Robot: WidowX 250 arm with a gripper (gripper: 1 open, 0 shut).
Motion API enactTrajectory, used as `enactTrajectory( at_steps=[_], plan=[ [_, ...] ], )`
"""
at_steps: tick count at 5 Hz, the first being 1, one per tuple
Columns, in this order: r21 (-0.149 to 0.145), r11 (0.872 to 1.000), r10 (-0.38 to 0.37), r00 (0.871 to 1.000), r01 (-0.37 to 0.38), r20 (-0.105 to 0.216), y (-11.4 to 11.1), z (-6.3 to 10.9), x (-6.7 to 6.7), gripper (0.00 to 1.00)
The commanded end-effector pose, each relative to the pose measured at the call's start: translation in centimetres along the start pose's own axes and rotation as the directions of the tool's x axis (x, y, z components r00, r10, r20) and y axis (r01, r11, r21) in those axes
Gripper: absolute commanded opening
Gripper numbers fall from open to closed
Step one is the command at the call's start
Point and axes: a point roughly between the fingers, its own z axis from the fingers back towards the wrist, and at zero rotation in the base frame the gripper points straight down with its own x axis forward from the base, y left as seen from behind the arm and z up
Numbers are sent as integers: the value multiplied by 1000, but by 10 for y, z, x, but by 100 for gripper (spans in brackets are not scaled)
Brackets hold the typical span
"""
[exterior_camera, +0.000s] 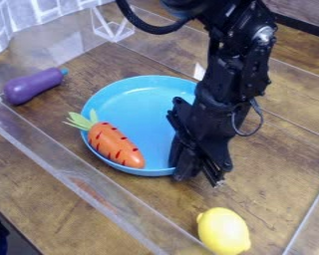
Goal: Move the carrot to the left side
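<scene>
One camera view only. Carrot (112, 142) lies in the blue plate (156, 100), toward the plate's lower-left rim, green top pointing to the upper left of the frame, orange tip toward the lower centre.

Gripper (195, 174) sits at the plate's lower-right edge, pointing steeply down, fingers drawn together with nothing between them that I can see. It is apart from the carrot; a stretch of bare plate lies between them. I cannot tell whether the fingertips touch the plate rim or the wooden table (275, 139) just beside it.

Other items: purple eggplant (33, 84) at the left of the frame, yellow lemon (223, 231) at the bottom right. Both well clear of the carrot.

Step in hand, my reading: the carrot is not held, and I am pushing the plate by its rim. Task looks at most partly done.

Next move, as I judge it: stay low at the plate's rim and keep sliding the plate, with the carrot in it, toward frame left, short of the eggplant.
</scene>
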Motion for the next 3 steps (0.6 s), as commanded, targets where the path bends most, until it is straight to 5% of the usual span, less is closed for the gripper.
enactTrajectory(
  at_steps=[1, 3],
  plan=[
    [4, 1000, 28, 997, -28, 65, 9, 19, 0, 0],
    [-2, 1000, 29, 997, -29, 68, 10, 18, -1, 0]
  ],
)
